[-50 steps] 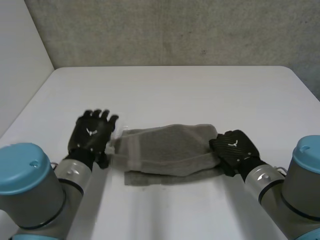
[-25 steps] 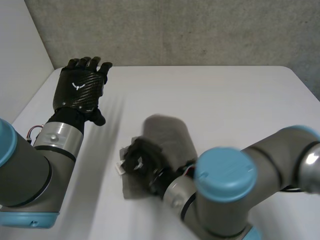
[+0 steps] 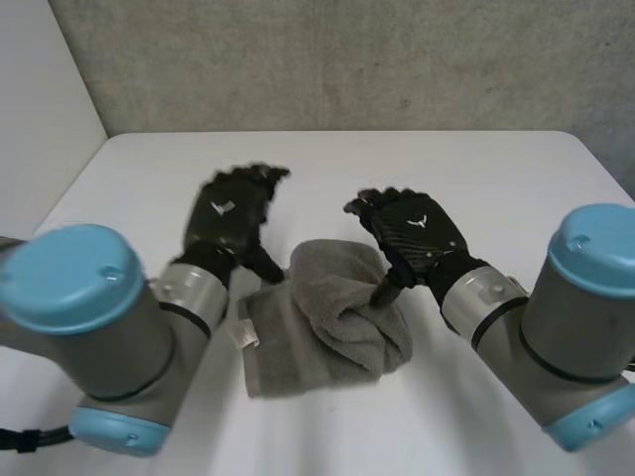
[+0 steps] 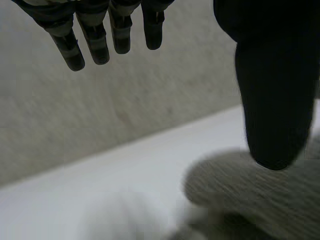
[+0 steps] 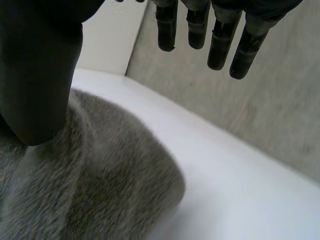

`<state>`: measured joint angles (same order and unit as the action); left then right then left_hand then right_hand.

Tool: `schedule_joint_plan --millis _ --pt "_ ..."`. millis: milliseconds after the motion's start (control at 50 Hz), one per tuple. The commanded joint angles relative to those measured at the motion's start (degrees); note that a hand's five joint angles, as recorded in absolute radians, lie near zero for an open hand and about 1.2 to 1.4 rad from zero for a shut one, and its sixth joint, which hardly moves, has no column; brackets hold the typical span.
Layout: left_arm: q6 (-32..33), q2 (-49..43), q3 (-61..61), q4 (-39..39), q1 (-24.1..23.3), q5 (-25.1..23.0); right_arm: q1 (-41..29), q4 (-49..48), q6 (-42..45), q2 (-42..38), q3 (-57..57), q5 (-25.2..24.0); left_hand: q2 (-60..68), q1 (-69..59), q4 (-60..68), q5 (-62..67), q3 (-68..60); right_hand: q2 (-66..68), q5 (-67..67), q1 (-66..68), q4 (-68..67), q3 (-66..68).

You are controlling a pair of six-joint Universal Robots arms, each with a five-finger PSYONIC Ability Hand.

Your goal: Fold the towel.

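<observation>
Head view, from behind the robot: a grey towel (image 3: 322, 322) lies in a rumpled heap on the white surface (image 3: 476, 178) between the two arms. Its upper layer is humped and skewed over a flatter lower layer, whose small white label (image 3: 241, 335) juts out at the robot's left. The left hand (image 3: 226, 216) hovers just beyond the towel's far left corner, its fingers (image 3: 260, 177) straight, slightly spread and holding nothing. In the left wrist view its thumb (image 4: 270, 100) hangs above the cloth without visibly touching it. The right hand (image 3: 417, 230) is raised at the towel's far right side, fingers (image 3: 369, 203) likewise extended and empty. Its thumb (image 3: 385, 290) appears to rest against the top of the hump, a contact the right wrist view also suggests. Judged from the bunched cloth, the fold is only roughly made and needs tidying. Doing that well would likely mean bringing both hands down together, palms flat, and pressing the hump outward from the middle so the layers lie even. Matching corners, rather than the bulky centre, would then be the places to pinch before any further fold. The soft pile looks apt to drag and wrinkle, so slow, level strokes and squared edges should matter more than speed.
</observation>
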<state>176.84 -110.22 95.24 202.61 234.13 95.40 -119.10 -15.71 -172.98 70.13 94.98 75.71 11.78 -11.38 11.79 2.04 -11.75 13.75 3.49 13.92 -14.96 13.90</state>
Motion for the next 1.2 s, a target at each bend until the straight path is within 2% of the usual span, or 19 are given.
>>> schedule_joint_plan --millis 20,120,240,380,460,600,640,800,840,920,960,980,1020,1080,1140,1200 --pt "-3.0 -9.8 -2.0 -6.8 -3.3 -0.2 -0.1 8.6 -1.0 -11.1 -7.3 -0.2 1.8 -2.2 1.8 1.5 -1.8 -3.7 -3.5 -3.9 5.0 -3.9" --pt "-2.9 -11.2 -2.3 -7.2 -3.2 -0.1 0.0 10.7 -1.0 -13.9 -8.8 0.0 1.6 -2.0 1.6 1.4 -1.7 -3.7 -3.5 -3.9 5.0 -3.9" --pt "-3.3 -7.1 -2.6 -7.4 -2.1 0.0 0.4 10.0 -1.0 -7.2 -6.7 -0.6 1.1 -1.5 1.1 0.9 -1.2 -3.7 -3.5 -3.9 5.0 -3.9" --pt "-3.1 1.0 -1.9 -7.6 2.7 0.0 0.5 10.7 -1.0 -0.8 -4.6 -0.3 1.0 -1.4 0.9 0.7 -1.0 -3.7 -3.5 -3.9 5.0 -3.9" --pt "-3.2 3.5 -1.7 -8.6 3.8 -0.1 0.7 11.0 -0.8 3.0 -3.8 0.0 0.8 -1.2 0.8 0.5 -0.8 -3.7 -3.5 -3.9 5.0 -3.9" --pt "-3.3 5.6 -2.7 -10.8 5.3 -0.1 1.9 11.4 -0.3 3.7 -1.7 -1.0 0.1 -0.5 0.1 -0.1 -0.1 -3.2 -3.0 -3.4 4.4 -3.4" --pt "-3.3 6.1 -2.7 -10.9 5.6 0.0 2.0 11.1 -0.1 3.8 -1.1 -1.4 0.1 -0.5 0.1 -0.1 -0.1 1.6 1.8 1.4 -0.3 1.4" --pt "-3.4 6.9 -2.3 -11.0 6.4 0.0 -3.9 8.2 4.5 1.9 1.7 -3.0 -0.4 0.0 -0.4 -0.6 0.4 5.3 5.5 5.1 -4.0 5.1" --pt "-3.5 6.9 -2.1 -11.0 6.6 0.0 -7.5 5.4 8.1 -1.0 1.9 -2.8 -0.4 0.0 -0.4 -0.6 0.4 11.8 12.0 11.6 -10.6 11.6" --pt "-5.2 6.9 -1.9 -11.2 7.0 -0.1 -9.3 3.4 11.0 -3.8 1.3 -2.6 -0.6 0.2 -0.6 -0.8 0.5 19.0 19.3 18.9 -17.8 18.9" --pt "-5.6 6.9 -1.9 -11.2 7.2 -0.1 -10.8 0.4 13.0 -7.0 -0.2 -1.9 -0.6 0.2 -0.6 -0.8 0.5 32.6 32.8 32.4 -31.4 32.4" --pt "-6.1 6.9 -1.8 -11.2 7.3 -0.1 -10.8 0.4 13.0 -7.0 -0.2 -1.9 -0.6 0.2 -0.6 -0.8 0.5 32.7 32.9 32.5 -31.5 32.5" --pt "-6.3 7.0 -1.8 -11.5 7.4 -0.1 -12.3 -2.2 15.0 -8.6 -2.1 0.6 -0.6 0.2 -0.6 -0.8 0.5 61.8 62.0 61.6 -60.6 61.6" --pt "-6.3 7.8 -1.8 -12.2 7.7 -0.1 -13.0 -4.4 18.7 -8.4 -3.7 3.6 -0.9 0.5 -0.9 -1.1 0.9 66.3 66.5 66.1 -65.0 66.1" --pt "-6.4 8.6 -1.8 -12.4 8.4 -0.1 -14.1 -5.4 20.4 -8.3 -5.0 3.7 -0.9 0.5 -0.9 -1.1 0.9 66.3 66.5 66.1 -65.0 66.1" --pt "-6.6 9.7 -1.7 -12.5 9.3 -0.1 -18.3 -5.1 21.6 -9.2 -8.7 2.8 -0.9 0.5 -0.9 -1.1 0.9 66.3 66.5 66.1 -65.0 66.1"
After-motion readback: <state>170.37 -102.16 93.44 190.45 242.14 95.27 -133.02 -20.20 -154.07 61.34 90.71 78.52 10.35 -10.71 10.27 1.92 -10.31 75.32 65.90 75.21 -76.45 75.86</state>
